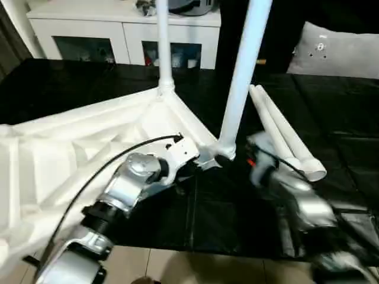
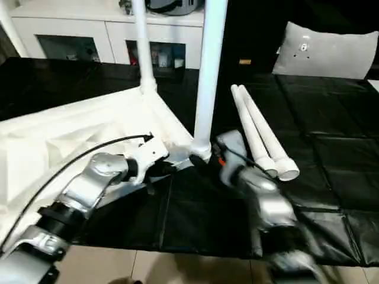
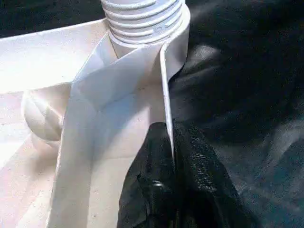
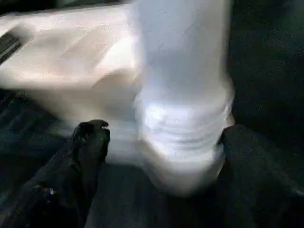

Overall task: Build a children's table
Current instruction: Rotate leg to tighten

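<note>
1. I see the table top (image 1: 77, 148) lying upside down on the black sheet (image 1: 331, 118), ribs up, on my left side.
2. Two legs stand in its corner sockets: the near leg (image 1: 240, 83) at the corner closest to my grippers, the far leg (image 1: 164, 47) behind it.
3. My left gripper (image 3: 170, 156) is pinched tight on the thin edge wall of the top, just below the near leg's threaded base.
4. My right gripper (image 4: 156, 142) sits with jaws spread wide either side of that leg's base, fingers (image 4: 90, 137) apart from it.
5. Two spare legs (image 1: 284, 136) lie side by side just beyond my right arm.
6. A white cabinet (image 1: 118, 35) and grey cushion (image 1: 337, 50) stand behind.
</note>
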Controlling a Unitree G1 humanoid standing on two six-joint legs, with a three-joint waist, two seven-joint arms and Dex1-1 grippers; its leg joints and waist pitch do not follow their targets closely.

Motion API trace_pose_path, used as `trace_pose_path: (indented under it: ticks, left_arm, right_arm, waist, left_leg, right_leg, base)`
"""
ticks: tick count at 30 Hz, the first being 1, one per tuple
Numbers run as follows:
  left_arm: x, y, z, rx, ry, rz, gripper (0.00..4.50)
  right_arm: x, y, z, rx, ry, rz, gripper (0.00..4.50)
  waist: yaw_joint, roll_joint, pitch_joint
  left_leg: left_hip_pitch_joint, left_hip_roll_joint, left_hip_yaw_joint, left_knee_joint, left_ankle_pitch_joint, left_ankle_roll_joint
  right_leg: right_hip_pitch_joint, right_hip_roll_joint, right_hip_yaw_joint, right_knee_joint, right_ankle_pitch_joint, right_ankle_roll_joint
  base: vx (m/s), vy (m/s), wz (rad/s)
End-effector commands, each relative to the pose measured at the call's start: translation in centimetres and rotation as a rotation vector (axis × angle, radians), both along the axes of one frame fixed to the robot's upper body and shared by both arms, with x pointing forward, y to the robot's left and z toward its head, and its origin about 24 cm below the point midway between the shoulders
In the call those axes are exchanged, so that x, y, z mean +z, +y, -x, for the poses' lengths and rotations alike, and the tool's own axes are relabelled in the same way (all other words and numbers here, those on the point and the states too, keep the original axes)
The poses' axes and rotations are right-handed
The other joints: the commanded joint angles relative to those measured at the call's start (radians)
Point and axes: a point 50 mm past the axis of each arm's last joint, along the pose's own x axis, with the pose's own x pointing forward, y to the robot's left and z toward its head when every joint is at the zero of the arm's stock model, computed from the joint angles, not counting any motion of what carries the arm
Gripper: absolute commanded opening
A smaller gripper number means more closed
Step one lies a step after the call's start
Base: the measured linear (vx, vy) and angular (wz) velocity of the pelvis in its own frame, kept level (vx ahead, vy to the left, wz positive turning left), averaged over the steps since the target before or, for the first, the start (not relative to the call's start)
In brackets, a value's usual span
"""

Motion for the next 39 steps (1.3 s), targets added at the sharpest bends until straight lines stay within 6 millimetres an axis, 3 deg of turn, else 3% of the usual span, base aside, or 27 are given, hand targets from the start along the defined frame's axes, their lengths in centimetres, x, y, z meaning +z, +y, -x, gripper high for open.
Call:
trace_pose_path:
  ticks: [1, 5, 7, 10, 14, 18, 28, 33, 39]
  left_arm:
    - [-0.7, 0.2, 0.5, -0.073, 0.025, -0.063, 0.0]
    - [-1.1, 0.9, 1.3, -0.191, 0.059, -0.101, 0.0]
    - [-1.2, 1.2, 1.8, -0.282, 0.075, -0.102, 0.0]
    - [-1.2, 1.6, 2.1, -0.34, 0.091, -0.117, 0.0]
    - [-1.1, 2.3, 2.3, -0.46, 0.111, -0.173, 0.0]
    - [-1.0, 2.3, 2.5, -0.52, 0.117, -0.194, 0.0]
    - [-0.9, 2.3, 2.7, -0.626, 0.129, -0.221, 0.0]
    - [-0.9, 2.2, 2.6, -0.617, 0.133, -0.206, 0.0]
    - [-1.0, 2.1, 2.5, -0.535, 0.147, -0.123, 0.0]
  right_arm:
    - [1.0, 0.3, 0.0, 0.092, -0.034, -0.014, 4.46]
    - [2.3, -1.2, -0.2, 0.16, -0.08, 0.035, 4.46]
    - [3.0, -1.8, 0.0, 0.229, -0.099, 0.07, 4.46]
    - [3.4, -2.1, 0.2, 0.304, -0.109, 0.117, 4.46]
    - [3.5, -1.9, 0.3, 0.405, -0.101, 0.177, 4.46]
    - [3.4, -1.4, 0.3, 0.449, -0.096, 0.178, 4.46]
    - [2.8, 0.1, 0.8, 0.556, -0.042, 0.139, 3.65]
    - [2.7, 0.1, 1.2, 0.573, -0.017, 0.103, 3.22]
    - [2.5, 0.9, 1.6, 0.548, 0.013, 0.039, 2.78]
  waist:
    - [0.003, 0.002, -0.053]
    - [0.007, 0.004, -0.056]
    - [0.01, 0.007, -0.059]
    - [0.015, 0.006, -0.061]
    - [0.025, 0.004, -0.06]
    - [0.034, 0.004, -0.057]
    - [0.042, 0.003, -0.061]
    - [0.044, -0.003, -0.06]
    - [0.05, -0.001, -0.062]
  left_leg:
    - [0.007, 0.046, -0.021, -0.07, -0.234, 0.04]
    - [0.012, 0.05, -0.019, -0.065, -0.207, 0.051]
    - [0.013, 0.05, -0.016, -0.061, -0.167, 0.065]
    - [0.012, 0.052, -0.015, -0.058, -0.143, 0.084]
    - [0.013, 0.053, -0.012, -0.057, -0.153, 0.084]
    - [0.016, 0.057, -0.012, -0.061, -0.181, 0.059]
    - [0.016, 0.058, -0.013, -0.059, -0.167, 0.052]
    - [0.016, 0.057, -0.011, -0.058, -0.164, 0.058]
    - [0.014, 0.057, -0.011, -0.056, -0.14, 0.063]
  right_leg:
    - [0.042, -0.081, 0.042, -0.086, -0.124, -0.205]
    - [0.041, -0.081, 0.042, -0.084, -0.087, -0.23]
    - [0.042, -0.078, 0.04, -0.074, -0.003, -0.248]
    - [0.043, -0.078, 0.036, -0.067, 0.053, -0.265]
    - [0.041, -0.08, 0.035, -0.069, 0.016, -0.265]
    - [0.037, -0.082, 0.037, -0.069, -0.033, -0.26]
    - [0.038, -0.083, 0.037, -0.062, 0.001, -0.259]
    - [0.038, -0.084, 0.037, -0.065, -0.025, -0.256]
    - [0.039, -0.084, 0.037, -0.061, 0.001, -0.255]
  base:
    - [0.0, 0.0, 0.0]
    - [0.0, 0.0, 0.0]
    - [0.0, 0.0, 0.0]
    - [0.0, 0.0, 0.0]
    - [0.0, 0.0, 0.0]
    - [0.0, 0.0, 0.0]
    - [0.0, 0.0, 0.0]
    - [0.0, 0.0, 0.0]
    - [0.0, 0.0, 0.0]
